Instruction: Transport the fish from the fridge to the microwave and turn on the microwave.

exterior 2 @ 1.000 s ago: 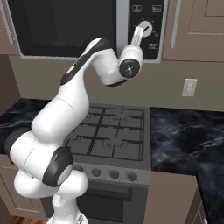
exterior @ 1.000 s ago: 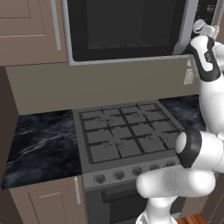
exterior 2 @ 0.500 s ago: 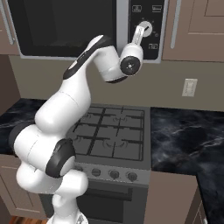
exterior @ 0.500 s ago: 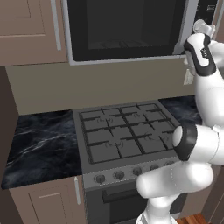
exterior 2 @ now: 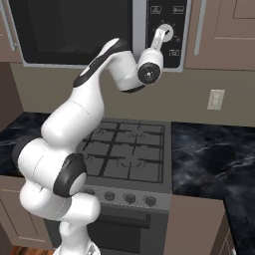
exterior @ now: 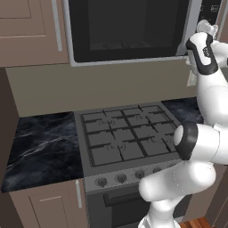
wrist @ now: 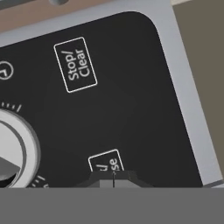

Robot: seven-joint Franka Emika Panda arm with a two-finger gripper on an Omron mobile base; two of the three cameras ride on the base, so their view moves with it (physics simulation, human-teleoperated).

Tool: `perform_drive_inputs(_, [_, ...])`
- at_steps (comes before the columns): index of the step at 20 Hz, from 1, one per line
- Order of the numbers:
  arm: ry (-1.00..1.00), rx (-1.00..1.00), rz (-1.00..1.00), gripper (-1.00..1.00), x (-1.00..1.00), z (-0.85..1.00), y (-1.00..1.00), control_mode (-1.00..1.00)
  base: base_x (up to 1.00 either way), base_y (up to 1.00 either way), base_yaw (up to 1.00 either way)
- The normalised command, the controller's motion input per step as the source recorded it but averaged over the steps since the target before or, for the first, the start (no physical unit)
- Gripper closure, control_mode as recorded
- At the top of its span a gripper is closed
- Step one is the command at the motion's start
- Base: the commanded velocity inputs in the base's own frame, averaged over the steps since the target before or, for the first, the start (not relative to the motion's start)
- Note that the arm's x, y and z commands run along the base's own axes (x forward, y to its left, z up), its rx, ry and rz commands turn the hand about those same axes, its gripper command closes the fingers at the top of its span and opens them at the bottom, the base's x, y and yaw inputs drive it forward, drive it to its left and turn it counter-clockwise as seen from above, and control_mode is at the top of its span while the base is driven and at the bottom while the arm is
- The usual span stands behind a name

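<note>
Claw at the microwave panel, tips pressed together

Left base view: one microwave (exterior: pixel 129 31) above one gas stove (exterior: pixel 127 138) set in the dark marble desk (exterior: pixel 40 147); the door is closed. Right base view: the claw (exterior 2: pixel 160 37) meets the dark panel by the one round knob (exterior 2: pixel 167 34). Hand view: two fingertips (wrist: pixel 103 179) closed against a button (wrist: pixel 106 163) below the Stop/Clear button (wrist: pixel 75 64)

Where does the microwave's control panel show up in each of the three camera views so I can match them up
Left base view: control panel at the top right corner, above the gripper.
Right base view: top centre, right of the black door.
Hand view: close up, with the Stop/Clear button at upper left.
Shared landmark: the round knob, at the hand view's left edge.
</note>
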Motion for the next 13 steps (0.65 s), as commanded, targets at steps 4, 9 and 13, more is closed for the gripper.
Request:
perform_drive_inputs(4, [0.00,0.00,0.00,1.00,0.20,0.00,-0.07,-1.00,0.00,0.00,0.00])
perform_drive_inputs(9, [0.00,0.00,0.00,1.00,0.37,-0.05,-0.17,-1.00,0.00,0.00,0.00])
perform_drive_inputs(13, [0.00,0.00,0.00,1.00,0.29,-0.06,-0.19,-1.00,0.00,0.00,0.00])
